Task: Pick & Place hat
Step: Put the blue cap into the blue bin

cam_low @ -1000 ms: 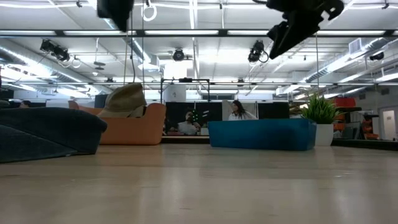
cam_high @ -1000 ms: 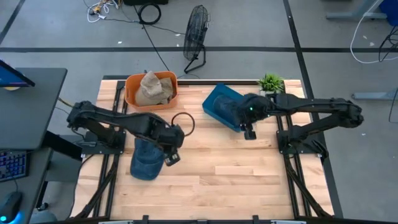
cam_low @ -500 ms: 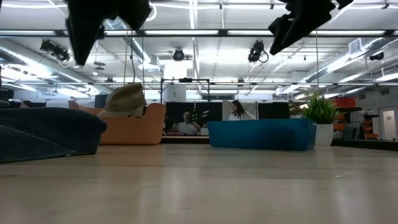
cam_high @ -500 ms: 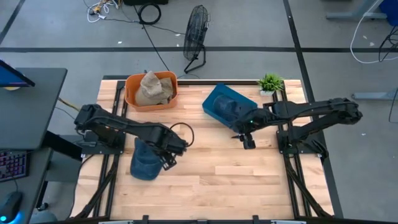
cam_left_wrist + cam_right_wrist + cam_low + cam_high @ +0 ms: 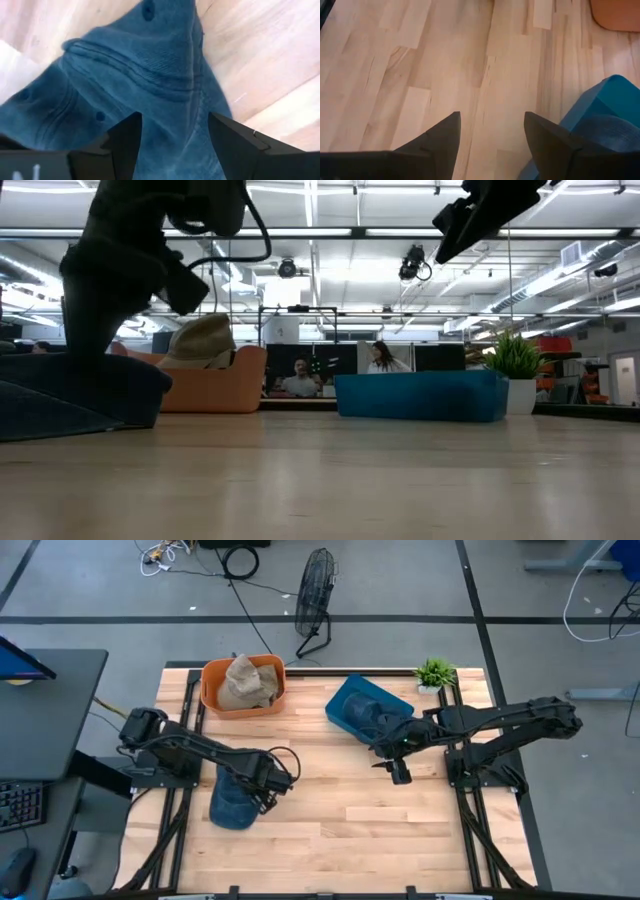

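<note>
A blue denim hat (image 5: 233, 803) lies on the table near its left side, and fills the left wrist view (image 5: 130, 85). My left gripper (image 5: 266, 787) is open, low over the hat's right part, one finger on either side of its crown (image 5: 172, 145). In the low view the arm (image 5: 110, 290) reaches down to the hat (image 5: 70, 395). My right gripper (image 5: 400, 773) is open and waits above bare wood in front of the blue bin (image 5: 365, 712). A dark blue hat (image 5: 615, 131) lies in that bin. My left gripper comes at the blue hat's crown (image 5: 165, 100) from above with its fingers (image 5: 122, 142) spread on either side of it. I cannot tell whether they touch the cloth.
An orange bin (image 5: 243, 686) with a tan hat (image 5: 245, 680) stands at the far left. A small potted plant (image 5: 435, 672) is at the far right corner. Bare wood (image 5: 400, 830) lies along the near side between the arms.
My left gripper has come down from high above the table toward the blue hat, shifting a little to the left. My right gripper has moved toward the near edge, away from the blue bin, then stayed still. The hats have not moved.
</note>
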